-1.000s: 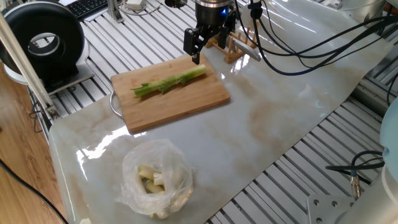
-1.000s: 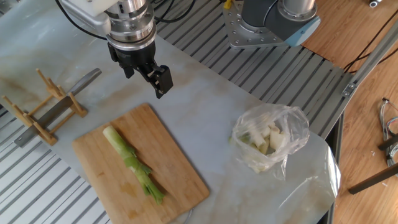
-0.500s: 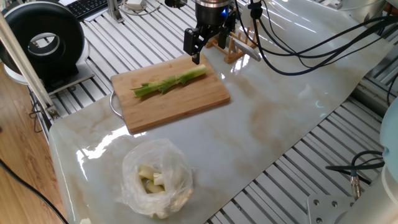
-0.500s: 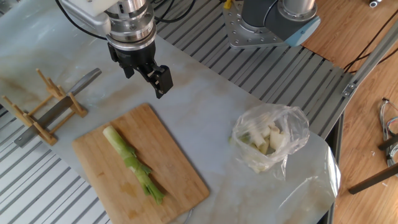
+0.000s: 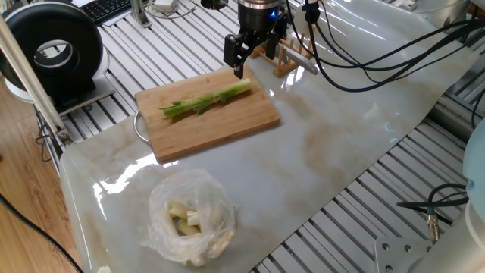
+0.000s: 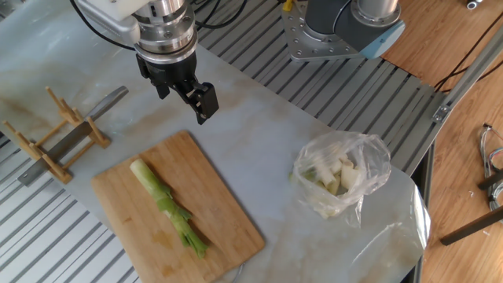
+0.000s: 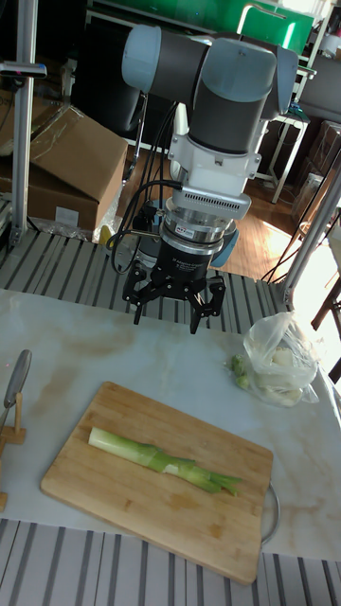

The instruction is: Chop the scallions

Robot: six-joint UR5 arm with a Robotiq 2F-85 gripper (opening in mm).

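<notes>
One whole scallion (image 5: 206, 100) lies on the wooden cutting board (image 5: 227, 125), pale end toward the rack, leafy end toward the board's other side. It also shows in the other fixed view as the scallion (image 6: 165, 206) and in the tall view as the scallion (image 7: 161, 462). My gripper (image 5: 235, 62) hangs open above the table just past the board's far edge, near the pale end, holding nothing. The gripper (image 6: 185, 98) stands clear of the board, and in the tall view the gripper (image 7: 175, 311) is above and behind it.
A knife (image 6: 75, 134) rests in a wooden rack (image 6: 55, 137) beside the board. A clear plastic bag (image 5: 189, 216) of pale pieces lies on the marble sheet (image 5: 341, 129) beyond the board's other side. Slatted metal table and cables surround the sheet.
</notes>
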